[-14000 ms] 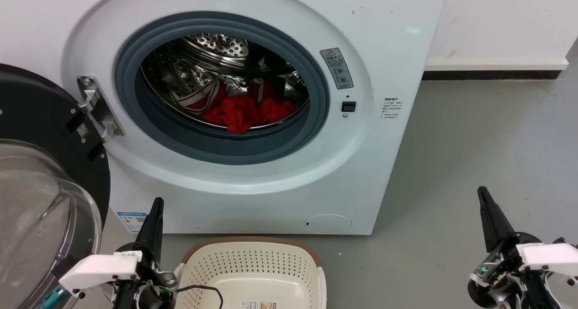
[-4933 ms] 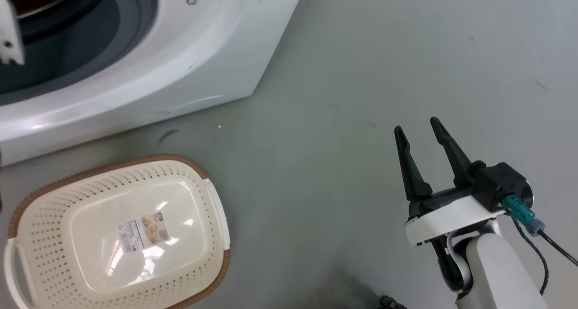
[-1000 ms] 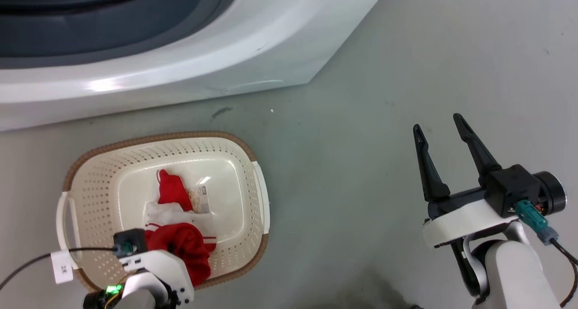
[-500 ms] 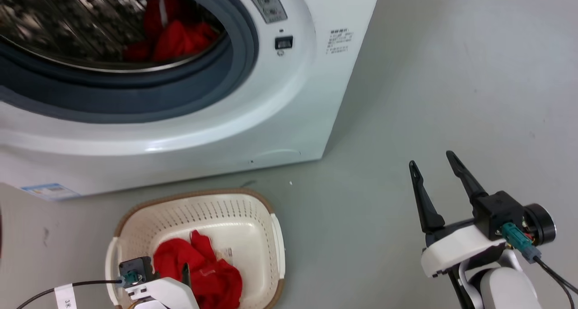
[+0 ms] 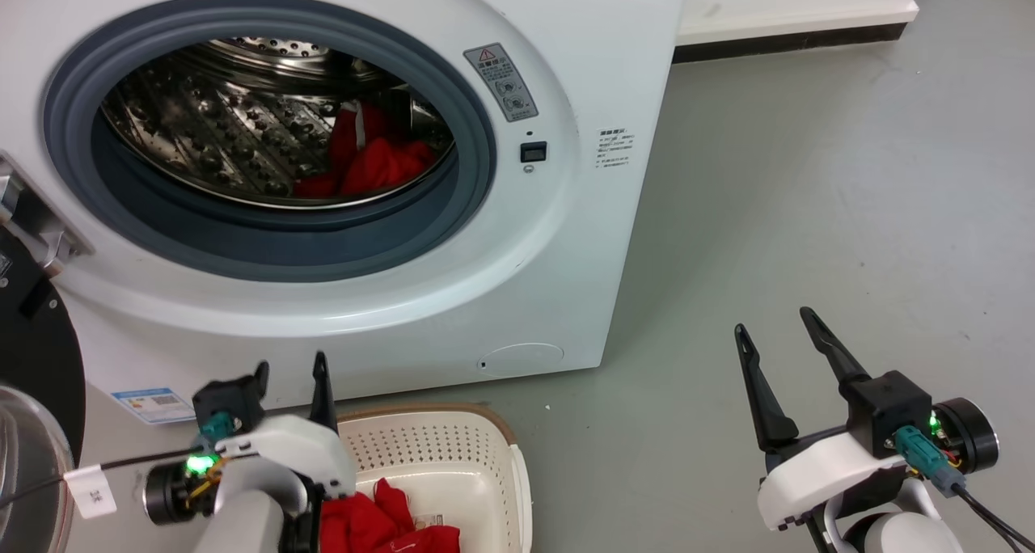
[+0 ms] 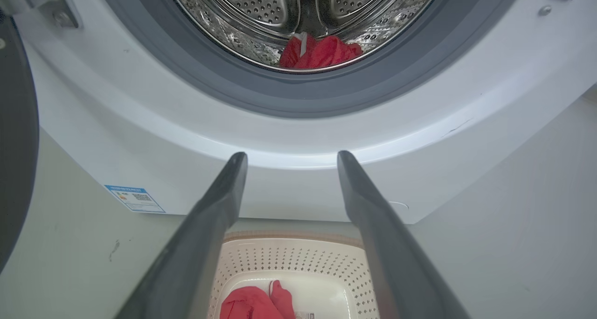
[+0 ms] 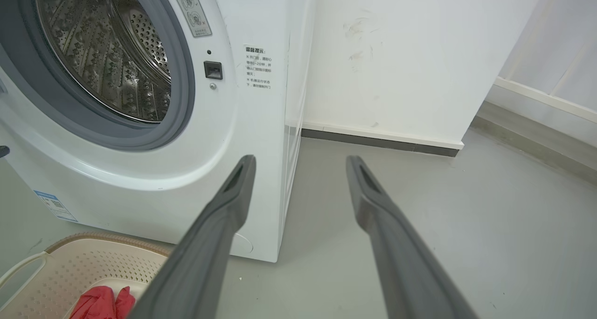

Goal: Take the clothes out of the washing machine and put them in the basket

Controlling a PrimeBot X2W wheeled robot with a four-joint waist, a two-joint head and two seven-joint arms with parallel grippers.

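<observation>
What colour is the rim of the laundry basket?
The basket rim is brown; the right wrist view shows it best.

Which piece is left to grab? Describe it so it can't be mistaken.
Start at the white washing machine and look through its grey-ringed porthole into the steel drum. Low in the drum lies a bunched red garment with a thin white strip. Unlike the red clothes in the basket on the floor, it sits on perforated metal.
</observation>
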